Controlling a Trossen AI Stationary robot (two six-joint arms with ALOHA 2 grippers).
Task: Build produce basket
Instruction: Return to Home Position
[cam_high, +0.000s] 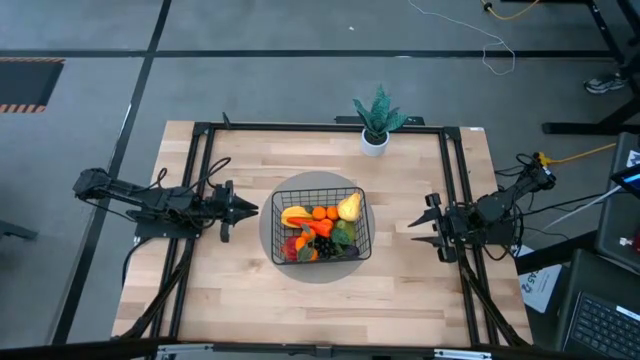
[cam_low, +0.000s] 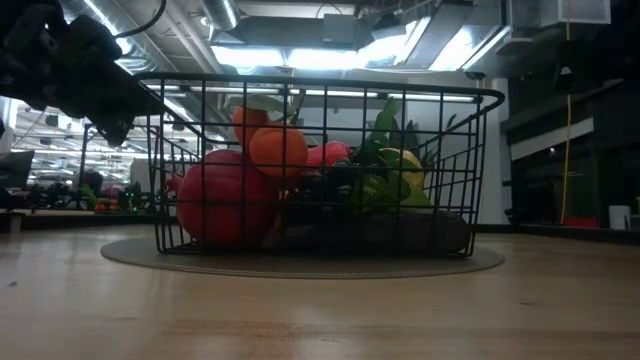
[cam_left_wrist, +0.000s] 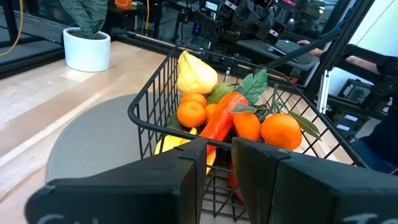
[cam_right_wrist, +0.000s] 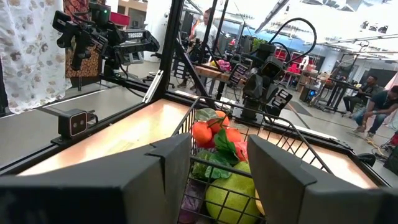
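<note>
The black wire basket (cam_high: 276, 222) stands on a round grey mat (cam_high: 268, 228) at the table's middle. In it lies the produce: a yellow pear (cam_high: 349, 207), oranges (cam_high: 322, 213), a red apple (cam_high: 291, 248), black grapes (cam_high: 325, 243) and a red pepper (cam_left_wrist: 219, 121). My left gripper (cam_high: 252, 209) hovers level just left of the basket, its fingers a narrow gap apart with nothing between them. To the basket's right, farther off, my right gripper (cam_high: 416, 231) is open, level and empty. Both point at the basket (cam_left_wrist: 149, 118) (cam_right_wrist: 186, 124).
A small white pot with a green plant (cam_high: 376, 128) stands at the table's far edge behind the basket. Black frame rails (cam_high: 196, 180) run along the table's left and right sides. Bare wood lies between the basket and the near edge.
</note>
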